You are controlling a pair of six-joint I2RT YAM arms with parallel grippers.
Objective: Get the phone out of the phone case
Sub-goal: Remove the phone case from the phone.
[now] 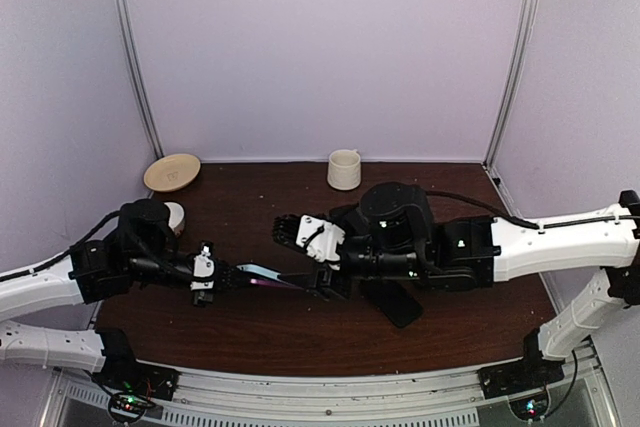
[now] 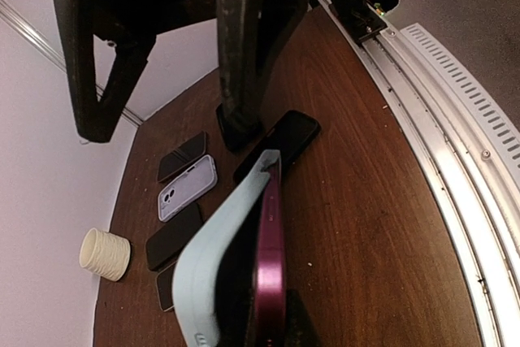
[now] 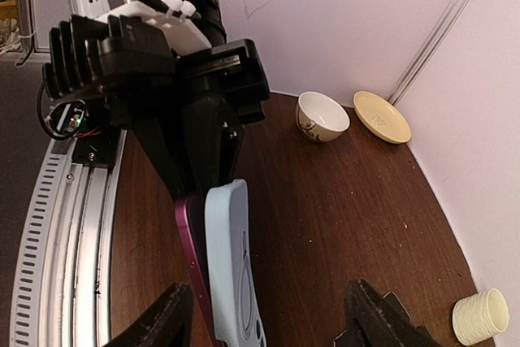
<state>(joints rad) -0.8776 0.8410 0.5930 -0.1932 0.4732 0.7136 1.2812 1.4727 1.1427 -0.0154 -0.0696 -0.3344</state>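
Your left gripper point(image 1: 222, 275): jaws clamped on one end of the magenta phone point(image 2: 270, 266), which sits in its light-blue case point(image 2: 213, 258), held edge-up above the worktop point(image 1: 300, 207). Your right gripper point(image 3: 268, 323): jaws apart, one on either side of the free end, clear of it. Other phones point(image 2: 175, 236) and a loose case point(image 2: 187, 188) lie flat on the worktop beyond.

The phone point(image 3: 190, 245) is magenta and its case point(image 3: 231, 266) is pale blue. The worktop point(image 1: 300, 332) is dark brown with wood grain. At its far edge the cup point(image 1: 344, 169) is cream; at its far left corner the plate point(image 1: 172, 171) is tan and the bowl point(image 3: 322, 116) is white with a dark motif.
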